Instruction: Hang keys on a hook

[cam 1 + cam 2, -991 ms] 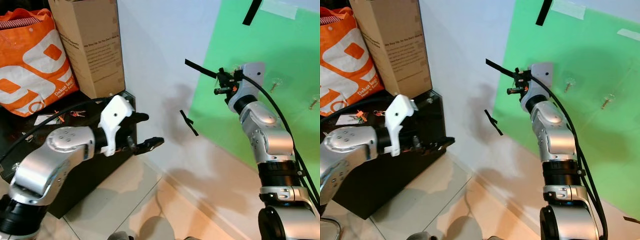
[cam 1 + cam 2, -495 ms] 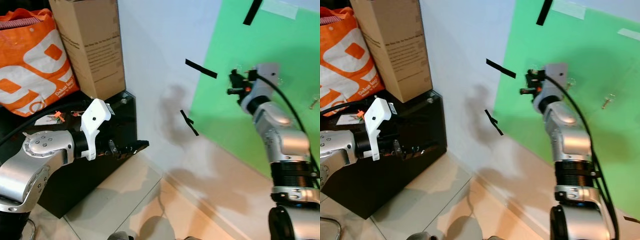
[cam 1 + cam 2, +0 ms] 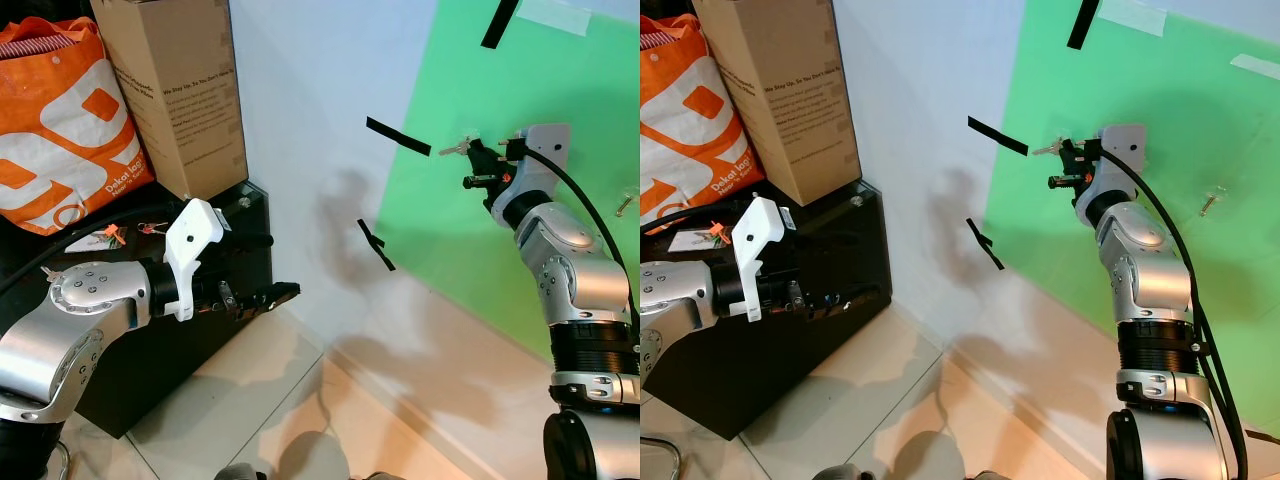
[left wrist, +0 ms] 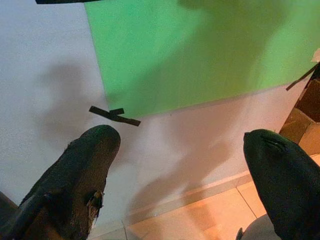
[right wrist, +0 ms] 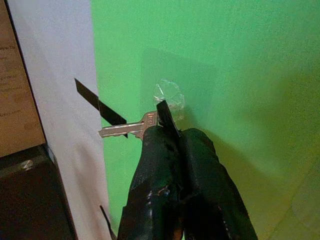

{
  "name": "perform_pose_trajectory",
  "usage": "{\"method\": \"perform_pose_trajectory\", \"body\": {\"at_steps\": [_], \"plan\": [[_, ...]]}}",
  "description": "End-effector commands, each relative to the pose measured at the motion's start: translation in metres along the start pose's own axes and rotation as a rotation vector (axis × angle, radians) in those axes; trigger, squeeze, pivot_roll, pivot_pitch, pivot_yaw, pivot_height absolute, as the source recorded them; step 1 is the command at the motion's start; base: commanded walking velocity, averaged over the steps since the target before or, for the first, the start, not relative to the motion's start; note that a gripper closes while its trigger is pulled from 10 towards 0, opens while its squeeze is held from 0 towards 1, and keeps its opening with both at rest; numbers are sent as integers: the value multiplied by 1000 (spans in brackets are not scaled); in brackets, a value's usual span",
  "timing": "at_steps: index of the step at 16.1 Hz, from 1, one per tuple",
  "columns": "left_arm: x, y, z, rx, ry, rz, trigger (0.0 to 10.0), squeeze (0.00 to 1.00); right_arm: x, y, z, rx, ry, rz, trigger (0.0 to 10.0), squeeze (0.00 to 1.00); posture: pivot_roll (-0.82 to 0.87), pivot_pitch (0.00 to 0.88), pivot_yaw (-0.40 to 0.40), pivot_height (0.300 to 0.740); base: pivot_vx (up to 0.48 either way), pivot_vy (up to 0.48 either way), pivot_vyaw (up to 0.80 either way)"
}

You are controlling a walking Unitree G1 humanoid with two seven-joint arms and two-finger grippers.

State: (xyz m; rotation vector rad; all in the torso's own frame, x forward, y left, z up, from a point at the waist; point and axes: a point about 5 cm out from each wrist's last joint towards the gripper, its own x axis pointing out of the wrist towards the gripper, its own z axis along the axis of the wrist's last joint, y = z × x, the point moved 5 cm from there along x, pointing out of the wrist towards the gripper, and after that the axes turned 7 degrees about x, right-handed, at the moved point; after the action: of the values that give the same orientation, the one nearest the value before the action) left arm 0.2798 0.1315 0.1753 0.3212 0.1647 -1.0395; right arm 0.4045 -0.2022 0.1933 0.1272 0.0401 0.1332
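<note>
Left gripper [image 4: 180,165] hangs low beside the black cabinet [image 3: 150,350], fingers spread, idle. Right gripper [image 5: 172,132] is clenched on the key [image 5: 125,129], raised at the green sheet [image 3: 520,220] just short of the clear hook [image 5: 169,95]. Risk: key blade projects sideways; misalignment may strike the hook or slip.

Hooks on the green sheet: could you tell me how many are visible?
2. One clear hook just beyond the right gripper's key; another further right on the green sheet. More may be hidden.
</note>
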Motion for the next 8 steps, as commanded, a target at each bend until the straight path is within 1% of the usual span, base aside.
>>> {"method": "perform_pose_trajectory", "body": {"at_steps": [1, 8], "plan": [[2, 0, 3, 21, -6, -11, 10000, 0, -3, -7, -2, -13, 17, -12, 10000, 0, 19, 28, -56, 740, 0, 0, 0], [2, 1, 3, 25, -9, -13, 10000, 0, -6, -5, -1, -26, 19, 6, 10000, 0, 18, 28, -54, 740, 0, 0, 0]]}}
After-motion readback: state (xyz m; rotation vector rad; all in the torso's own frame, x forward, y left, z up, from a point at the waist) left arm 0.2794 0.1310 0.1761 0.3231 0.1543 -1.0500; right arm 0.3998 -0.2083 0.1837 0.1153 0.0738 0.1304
